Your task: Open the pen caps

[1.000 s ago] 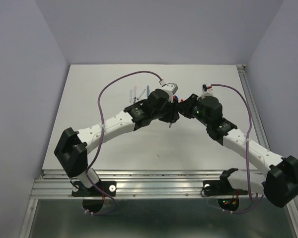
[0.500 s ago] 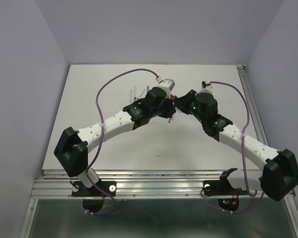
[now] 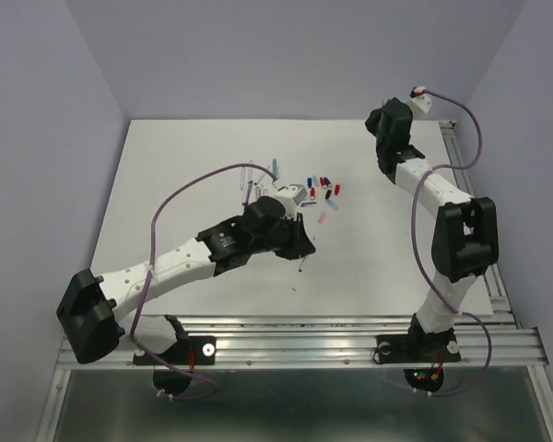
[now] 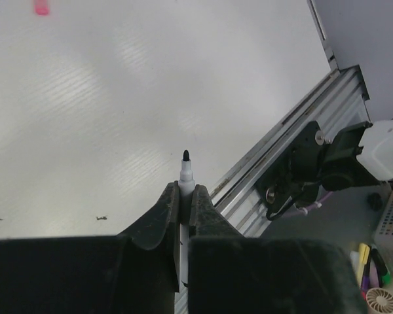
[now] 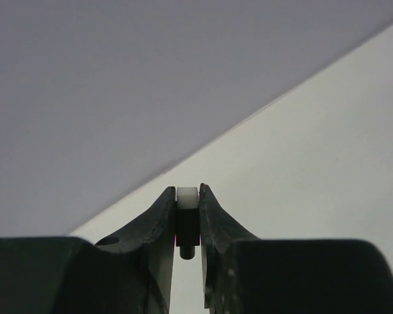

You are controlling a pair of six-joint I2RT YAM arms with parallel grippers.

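Both arms have split since a sec ago, when the two wrists met nose to nose over mid-table; the L arm has pulled back nearer and lower, the R arm has swung up and off to the far-right corner. Working L to R: the table is white; a few thin pen barrels lie left of ctr toward the far side; just nearer than those, the L gripper is clamped tight on a pen, jaws closed against the white barrel w/ only the uncapped black tip poking out past the fingertips, aimed toward the near rail; in the top view the pen slants down out of the claw, and whether the tip touches the tabletop I can't tell. Just right of the L wrist a lone pink piece lies on the table; beyond it the loose pen caps, red, blue & black, sit bunched in a small scatter near ctr, apart from both claws. Far R: the R gripper is up by the back wall, jaws almost closed, pinching a stubby black cap w/ a white end showing btwn the fingertips; it is well apart from the pen.
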